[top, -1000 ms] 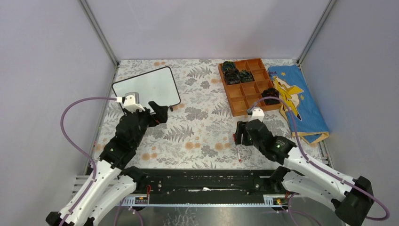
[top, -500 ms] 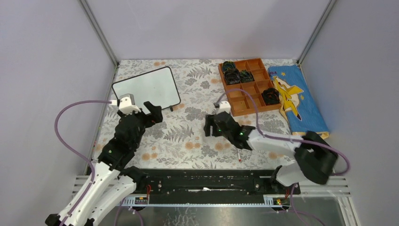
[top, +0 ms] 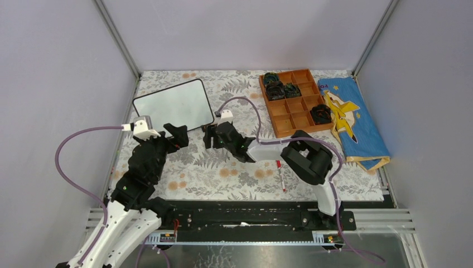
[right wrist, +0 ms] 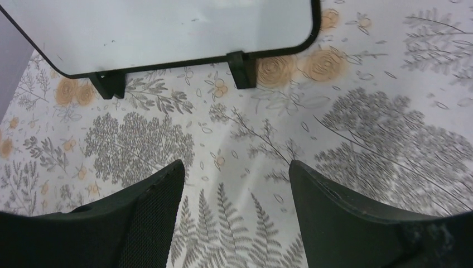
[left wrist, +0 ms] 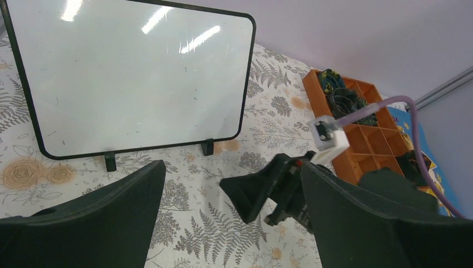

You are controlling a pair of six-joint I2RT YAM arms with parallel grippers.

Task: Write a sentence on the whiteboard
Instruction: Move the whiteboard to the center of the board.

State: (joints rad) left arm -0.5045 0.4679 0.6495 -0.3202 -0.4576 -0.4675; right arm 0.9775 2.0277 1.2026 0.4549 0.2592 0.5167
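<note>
Whiteboard (top: 174, 105) sits at the far left of the table on the floral cloth (top: 234, 167), propped on small black feet (right wrist: 241, 70). Its face is blank: glare and a few faint specks in the left wrist view, no sentence anywhere.

Left gripper (top: 177, 135) hovers just before the board's near right corner, jaws spread wide, nothing between them. Right gripper (top: 210, 135) reaches across the table to just off that same corner, jaws also wide and empty. Its wrist view shows only cloth and the board's lower edge.

A thin white stick with a red end (top: 280, 176) lies on the cloth near the right arm's base, well apart from both grippers. Probably the marker, though it is too small to be sure.

My reading: writing not begun. Remaining: take up the marker, bring it to the board, write every word.
</note>
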